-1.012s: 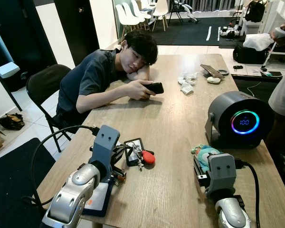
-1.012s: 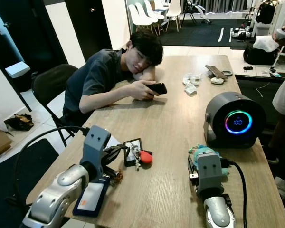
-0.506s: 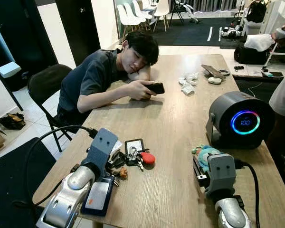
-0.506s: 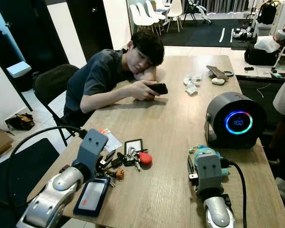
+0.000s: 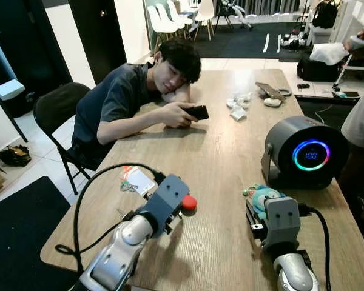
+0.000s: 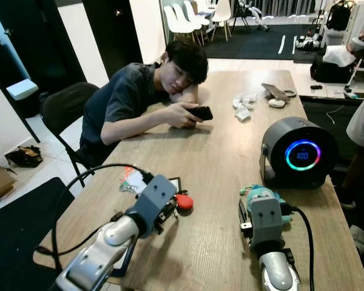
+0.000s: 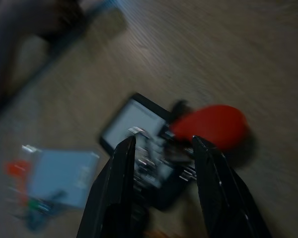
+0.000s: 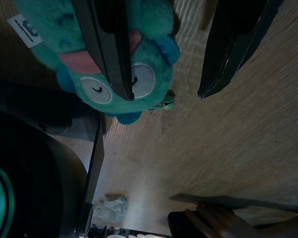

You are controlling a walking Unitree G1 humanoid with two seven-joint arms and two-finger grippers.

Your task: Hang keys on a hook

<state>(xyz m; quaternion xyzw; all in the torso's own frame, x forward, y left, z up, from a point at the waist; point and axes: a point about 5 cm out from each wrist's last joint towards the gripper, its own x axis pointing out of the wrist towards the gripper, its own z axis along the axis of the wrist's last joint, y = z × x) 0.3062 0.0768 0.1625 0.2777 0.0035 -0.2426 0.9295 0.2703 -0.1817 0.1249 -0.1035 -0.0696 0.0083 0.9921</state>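
Left gripper (image 7: 161, 163), fingers parted & nothing gripped yet, has been swung since 1 s ago over keys (image 7: 156, 153) w/ red fob on table (image 5: 224, 157), so pickup judged imminent; right gripper (image 8: 164, 54) parked open by teal plush (image 8: 116, 64).

The head views are bright and sharp, evenly lit by daylight, with soft shadows on the wooden table (image 5: 218, 151). The speaker's ring (image 5: 310, 155) glows. The left wrist view is dim and smeared by motion blur. The right wrist view is sharp but shaded, its close plush toy (image 8: 139, 74) dim.
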